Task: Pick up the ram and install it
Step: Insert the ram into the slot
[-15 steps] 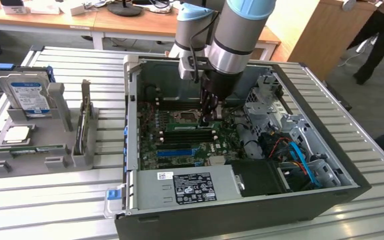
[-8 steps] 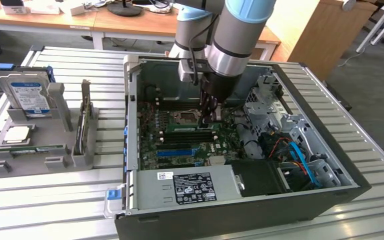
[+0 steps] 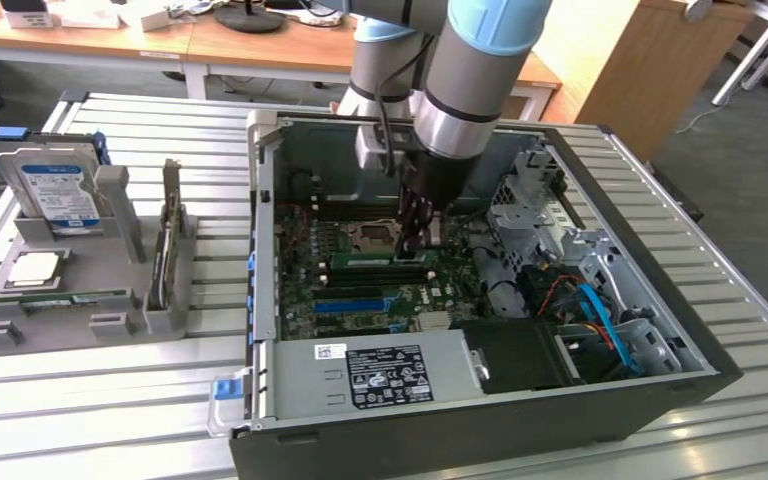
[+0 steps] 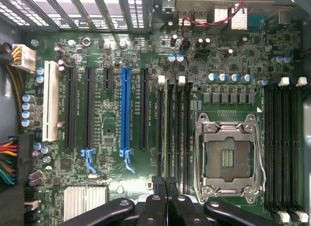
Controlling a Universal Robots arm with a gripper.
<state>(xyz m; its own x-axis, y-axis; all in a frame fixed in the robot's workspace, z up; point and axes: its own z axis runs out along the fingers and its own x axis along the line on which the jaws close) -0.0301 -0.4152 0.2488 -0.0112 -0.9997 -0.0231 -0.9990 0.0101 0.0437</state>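
On my screen the motherboard (image 4: 112, 109) reads deep green, dotted with silver-topped capacitors. It carries a bright blue slot (image 4: 126, 109), a white slot (image 4: 50, 99) and several black ones. The socket frame (image 4: 228, 158) is bare silver. The wire bundle (image 4: 7, 163) shows red, yellow, orange and green. The fingers (image 4: 155, 209) are glossy black. In the exterior view I see the arm (image 3: 491, 60) silver-grey with a pale blue band. The case (image 3: 491, 430) is black, and the hard drive (image 3: 53, 185) has a blue and white label. Its holder (image 3: 37, 335) is grey, and the tabletop (image 3: 91, 410) is silvery with ridged stripes.
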